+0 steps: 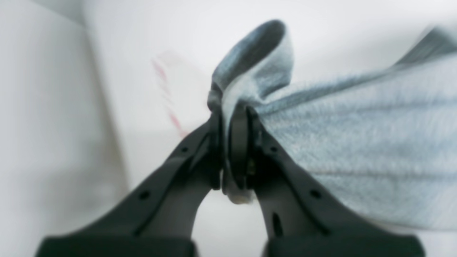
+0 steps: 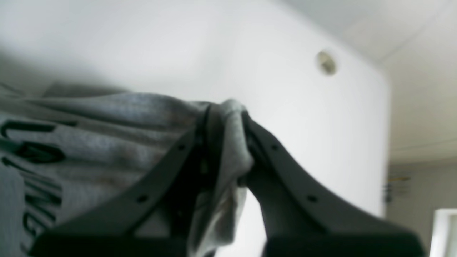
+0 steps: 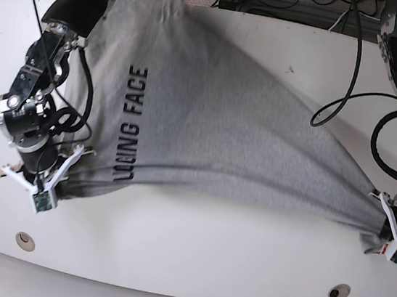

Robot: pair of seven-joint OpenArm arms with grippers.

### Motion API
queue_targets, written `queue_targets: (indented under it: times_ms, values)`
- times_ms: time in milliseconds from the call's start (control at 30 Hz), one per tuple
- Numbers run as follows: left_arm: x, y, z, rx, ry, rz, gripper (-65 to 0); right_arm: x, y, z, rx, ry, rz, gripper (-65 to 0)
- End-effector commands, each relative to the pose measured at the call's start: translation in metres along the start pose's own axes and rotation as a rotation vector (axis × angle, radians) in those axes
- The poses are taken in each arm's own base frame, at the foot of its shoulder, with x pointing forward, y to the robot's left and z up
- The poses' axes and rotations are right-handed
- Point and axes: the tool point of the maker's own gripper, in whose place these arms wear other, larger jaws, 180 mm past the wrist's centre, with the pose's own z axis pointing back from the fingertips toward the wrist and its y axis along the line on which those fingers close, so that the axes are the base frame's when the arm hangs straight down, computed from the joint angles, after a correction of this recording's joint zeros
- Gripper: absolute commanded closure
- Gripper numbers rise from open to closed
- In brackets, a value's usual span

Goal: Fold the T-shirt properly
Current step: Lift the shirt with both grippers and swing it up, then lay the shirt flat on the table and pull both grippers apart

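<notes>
T-shirt [image 3: 216, 129] stretched over white table [image 3: 192, 250], print side up, far end off the back edge | left gripper [image 1: 234, 117] clamped on bunched hem corner | right gripper [image 2: 225, 117] clamped on other near corner

Both tools [image 1: 234, 117] [image 2: 225, 110] clamped, arms apart

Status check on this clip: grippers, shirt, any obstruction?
Left gripper and right gripper: jaws shut on T-shirt corners. Shirt stretched between them over the table, lettering up. Nothing in the way.
</notes>
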Motion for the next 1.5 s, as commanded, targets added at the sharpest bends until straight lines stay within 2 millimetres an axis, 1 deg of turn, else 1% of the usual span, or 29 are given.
queue_targets:
  times_ms: [0, 33, 100, 133, 200, 233, 267, 300, 333, 433, 467, 500, 533, 600, 633, 700, 800, 900, 967, 1033, 1100, 1133, 1167, 1200, 1267, 1300, 1333, 1367, 1467]
  values:
    - [0.056, 0.033, 0.026, 0.100, -0.148, -0.024, 0.0, 0.055, -0.038, 0.007, -0.081, -0.131, 0.030, 0.0]
    - [0.060, 0.034, 0.027, 0.104, -0.159, -0.024, 0.0, 0.061, -0.042, 0.008, -0.087, -0.143, 0.036, 0.0]
    - [0.089, 0.045, 0.042, 0.144, -0.234, -0.028, 0.0, 0.091, -0.054, 0.013, -0.113, -0.187, 0.089, 0.0]
    - [0.093, 0.047, 0.044, 0.151, -0.245, -0.029, 0.0, 0.096, -0.057, 0.014, -0.116, -0.194, 0.101, 0.0]
    - [0.117, 0.060, 0.058, 0.189, -0.305, -0.031, 0.0, 0.124, -0.069, 0.017, -0.137, -0.222, 0.159, 0.0]
    - [0.123, 0.064, 0.063, 0.200, -0.323, -0.031, 0.0, 0.133, -0.071, 0.018, -0.141, -0.233, 0.175, 0.0]
    - [0.137, 0.072, 0.072, 0.219, -0.357, -0.031, 0.0, 0.147, -0.076, 0.022, -0.154, -0.254, 0.197, 0.0]
    - [0.144, 0.076, 0.077, 0.231, -0.375, -0.031, 0.0, 0.156, -0.078, 0.024, -0.159, -0.268, 0.207, 0.0]
    - [0.156, 0.083, 0.087, 0.251, -0.408, -0.029, 0.0, 0.171, -0.084, 0.030, -0.178, -0.291, 0.228, 0.0]
    - [0.185, 0.100, 0.112, 0.297, -0.488, -0.027, 0.0, 0.203, -0.098, 0.048, -0.227, -0.337, 0.267, 0.0]
    - [0.195, 0.107, 0.123, 0.318, -0.520, -0.025, 0.0, 0.216, -0.105, 0.057, -0.253, -0.354, 0.281, 0.0]
    - [0.201, 0.110, 0.129, 0.328, -0.537, -0.025, 0.0, 0.222, -0.109, 0.062, -0.266, -0.362, 0.287, 0.0]
    - [0.212, 0.118, 0.139, 0.342, -0.568, -0.017, 0.0, 0.237, -0.116, 0.074, -0.294, -0.380, 0.303, 0.0]
    - [0.224, 0.128, 0.151, 0.354, -0.601, -0.004, 0.0, 0.251, -0.124, 0.087, -0.326, -0.400, 0.318, 0.0]
    - [0.234, 0.137, 0.158, 0.357, -0.626, 0.012, 0.0, 0.265, -0.129, 0.099, -0.354, -0.419, 0.336, 0.0]
    - [0.241, 0.145, 0.164, 0.356, -0.642, 0.028, 0.0, 0.273, -0.131, 0.107, -0.372, -0.425, 0.358, 0.0]
    - [0.249, 0.153, 0.167, 0.344, -0.656, 0.052, 0.0, 0.276, -0.137, 0.118, -0.407, -0.415, 0.380, 0.0]
    - [0.248, 0.154, 0.165, 0.336, -0.653, 0.057, 0.0, 0.271, -0.141, 0.128, -0.448, -0.402, 0.396, 0.0]
    - [0.246, 0.153, 0.162, 0.333, -0.646, 0.058, 0.0, 0.256, -0.140, 0.124, -0.451, -0.368, 0.403, 0.0]
    - [0.240, 0.148, 0.151, 0.316, -0.623, 0.059, 0.0, 0.236, -0.139, 0.119, -0.447, -0.337, 0.384, 0.0]
    - [0.229, 0.141, 0.136, 0.293, -0.586, 0.058, 0.0, 0.216, -0.136, 0.113, -0.436, -0.316, 0.360, 0.0]
    - [0.222, 0.138, 0.129, 0.283, -0.568, 0.059, 0.0, 0.202, -0.133, 0.107, -0.422, -0.293, 0.345, 0.0]
    - [0.215, 0.134, 0.122, 0.276, -0.551, 0.059, 0.0, 0.183, -0.129, 0.097, -0.400, -0.256, 0.327, 0.0]
    - [0.212, 0.131, 0.119, 0.273, -0.542, 0.056, 0.0, 0.174, -0.127, 0.093, -0.389, -0.237, 0.317, 0.0]
    - [0.201, 0.122, 0.110, 0.265, -0.518, 0.043, 0.0, 0.140, -0.120, 0.077, -0.349, -0.172, 0.279, 0.0]
    - [0.196, 0.118, 0.105, 0.259, -0.506, 0.038, 0.0, 0.127, -0.116, 0.073, -0.334, -0.148, 0.265, 0.0]
    - [0.189, 0.111, 0.100, 0.253, -0.492, 0.028, 0.0, 0.110, -0.113, 0.067, -0.316, -0.117, 0.240, 0.0]
    - [0.183, 0.106, 0.096, 0.249, -0.480, 0.020, 0.0, 0.098, -0.109, 0.062, -0.300, -0.094, 0.223, 0.0]
    - [0.155, 0.083, 0.081, 0.229, -0.420, -0.016, 0.0, 0.048, -0.092, 0.049, -0.244, -0.012, 0.149, 0.0]
